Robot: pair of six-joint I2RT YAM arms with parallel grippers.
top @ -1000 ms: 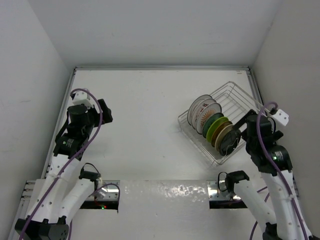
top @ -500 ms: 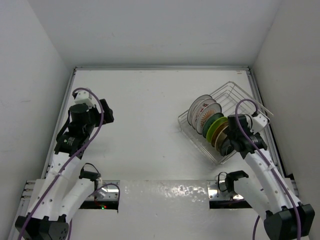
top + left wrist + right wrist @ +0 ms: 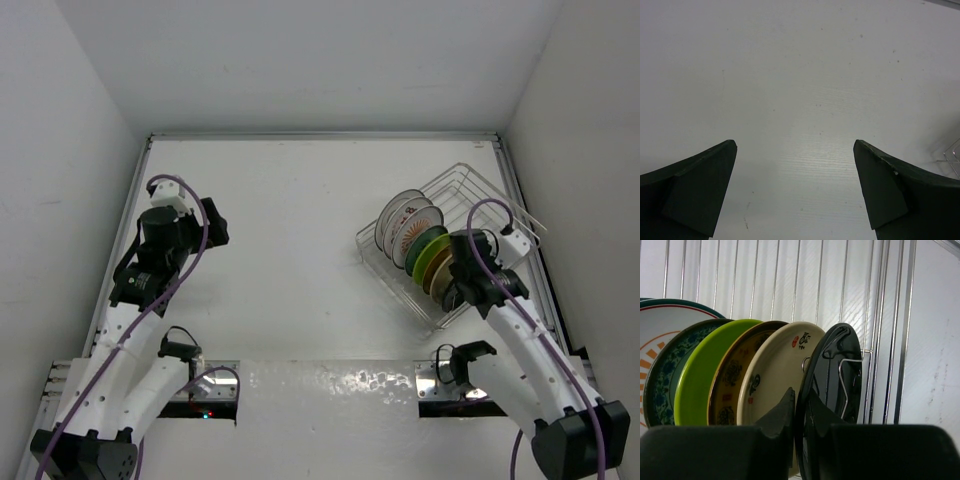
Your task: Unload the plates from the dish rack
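Plates (image 3: 418, 243) are standing on edge in a tight row inside the rack (image 3: 470, 190), which is sitting skewed at the right of the worktop (image 3: 290, 220). The row is running from far left, where the big white ones are leaning, toward near right. It is ending in a black plate (image 3: 835, 370) just beside a beige plate (image 3: 775, 370).

The right fingers (image 3: 799, 399) are straddling that near end. In the wrist view one finger is sitting in the slot between beige and black and the other on the black plate's outer face, so its rim is lying between them. They are drawn narrow about the rim; whether they are pressing on it I cannot tell. A tine (image 3: 842, 385) is standing against the black plate's face, so the lift is probably needing to go up along the plate's own plane, clear of tine and neighbour.

The left fingers (image 3: 794, 143) are gaping wide over the worktop, holding nothing, well apart from the rack; the right arm is the nearer. White walls (image 3: 300, 70) are boxing the worktop on three sides, one just beside the rack, so room for setting plates down is lying to its left.
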